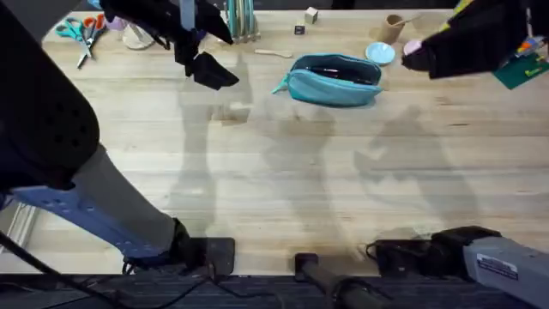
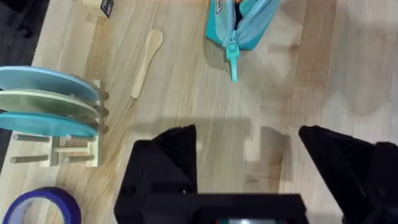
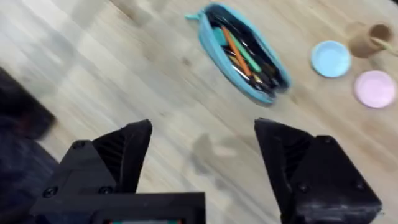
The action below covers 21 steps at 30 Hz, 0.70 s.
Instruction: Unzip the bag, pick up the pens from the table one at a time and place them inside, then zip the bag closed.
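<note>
Orange-handled scissors (image 1: pixel 83 33) lie at the far left corner. A small wooden spoon (image 1: pixel 274 53) lies flat on the wood. Near it stands a wooden rack (image 2: pixel 68 134) with blue and pale plates on edge. A roll of blue tape (image 2: pixel 40 206) sits close to the rack. A round light-blue dish (image 3: pixel 331 59) sits beside a pink dish (image 3: pixel 375 88). A brown cup (image 3: pixel 368 38) stands just by them. A small wooden cube (image 1: pixel 311 15) rests at the back.

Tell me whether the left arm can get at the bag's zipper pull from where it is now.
Probably yes. The left gripper is open and empty above bare table, and the zipper pull sticks out from the end of the open bag facing it, with nothing between. The wooden spoon lies off to the side.
</note>
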Each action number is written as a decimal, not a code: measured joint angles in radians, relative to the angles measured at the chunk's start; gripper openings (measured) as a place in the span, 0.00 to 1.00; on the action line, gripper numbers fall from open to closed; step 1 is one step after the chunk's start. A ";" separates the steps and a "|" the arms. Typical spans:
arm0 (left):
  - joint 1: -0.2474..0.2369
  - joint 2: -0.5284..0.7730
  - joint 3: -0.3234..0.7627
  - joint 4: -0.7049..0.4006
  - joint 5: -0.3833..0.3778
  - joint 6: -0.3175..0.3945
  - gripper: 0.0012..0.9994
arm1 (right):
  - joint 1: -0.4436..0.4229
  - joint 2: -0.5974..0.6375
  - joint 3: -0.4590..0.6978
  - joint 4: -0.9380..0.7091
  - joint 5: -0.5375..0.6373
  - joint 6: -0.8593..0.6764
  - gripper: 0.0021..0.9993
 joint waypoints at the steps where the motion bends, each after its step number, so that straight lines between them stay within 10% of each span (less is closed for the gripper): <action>1: 0.004 0.000 0.000 0.000 0.009 0.008 1.00 | 0.000 0.000 0.000 0.002 -0.015 0.026 1.00; 10: 0.035 0.000 0.000 0.001 0.047 0.042 0.99 | 0.078 0.032 -0.001 0.110 -0.050 0.330 1.00; 21: 0.034 0.000 0.000 0.001 0.053 0.048 1.00 | 0.370 0.047 -0.001 0.180 0.233 0.887 1.00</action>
